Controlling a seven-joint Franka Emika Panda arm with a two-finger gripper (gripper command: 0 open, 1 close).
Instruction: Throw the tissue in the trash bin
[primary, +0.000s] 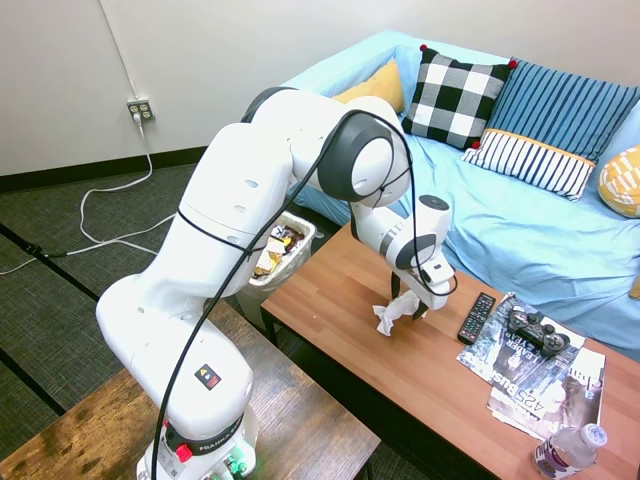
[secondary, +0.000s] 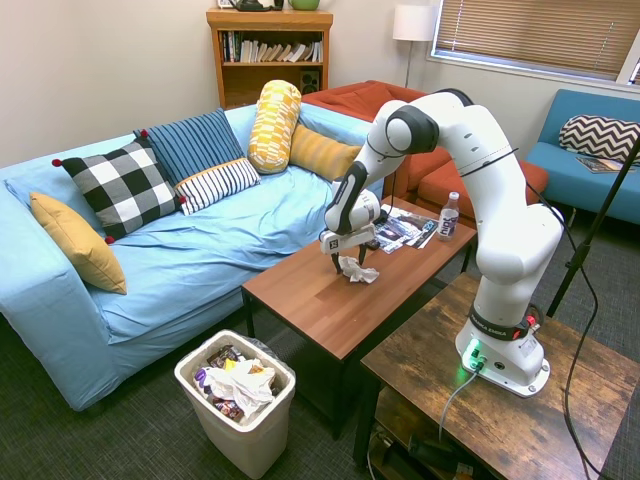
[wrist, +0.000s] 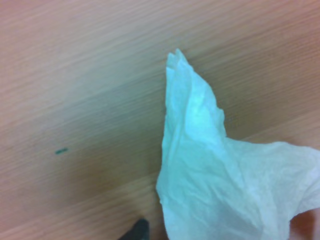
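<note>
The trash bin (secondary: 237, 398) stands on the floor nearest the camera, full of papers and wrappers, at about seven o'clock from the coffee table (secondary: 320, 300). On that table the gripper (secondary: 347, 263) points down, its fingers open around the tissue (secondary: 355, 269), which touches the wood. At three o'clock lie magazines (secondary: 408, 228) and a bottle (secondary: 449, 215).

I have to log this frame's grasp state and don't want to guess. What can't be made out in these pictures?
- The fingers in the wrist view: mostly out of frame.
- The trash bin in the first exterior view: partly hidden behind the arm.
- The tissue's full shape in the wrist view: cut off by the edge, blurred.
</note>
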